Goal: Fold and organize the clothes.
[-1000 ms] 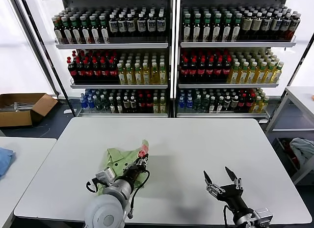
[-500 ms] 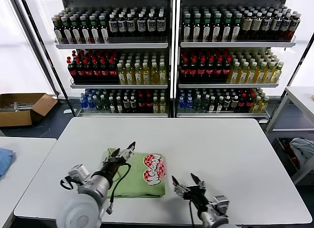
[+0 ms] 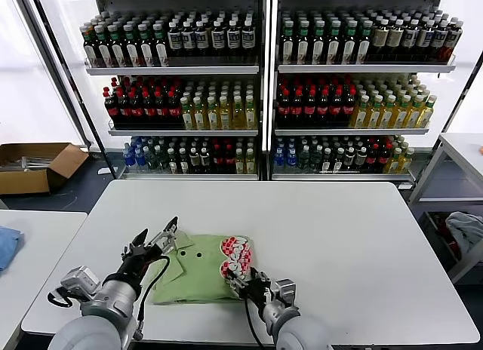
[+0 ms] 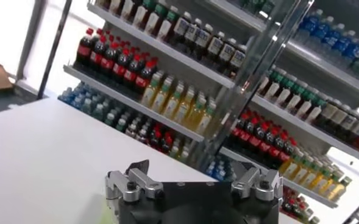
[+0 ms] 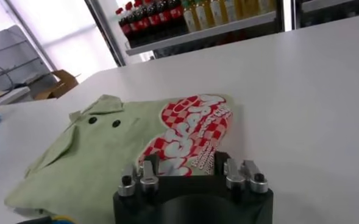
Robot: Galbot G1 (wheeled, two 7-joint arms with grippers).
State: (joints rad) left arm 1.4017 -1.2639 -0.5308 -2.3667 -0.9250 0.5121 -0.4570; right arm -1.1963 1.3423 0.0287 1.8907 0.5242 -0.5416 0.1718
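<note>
Right hand (image 3: 240, 278) moved onto folded shirt's (image 3: 198, 271) edge.

You see two arms in pale grey rounded shells. The left gripper (image 3: 155, 241) has black fingers with silver metal knuckle blocks fixed by dark screws, and a black cable loops beside its wrist. The right gripper (image 3: 240, 276) shows the same silver blocks on a black housing, behind a grey wrist collar.
</note>
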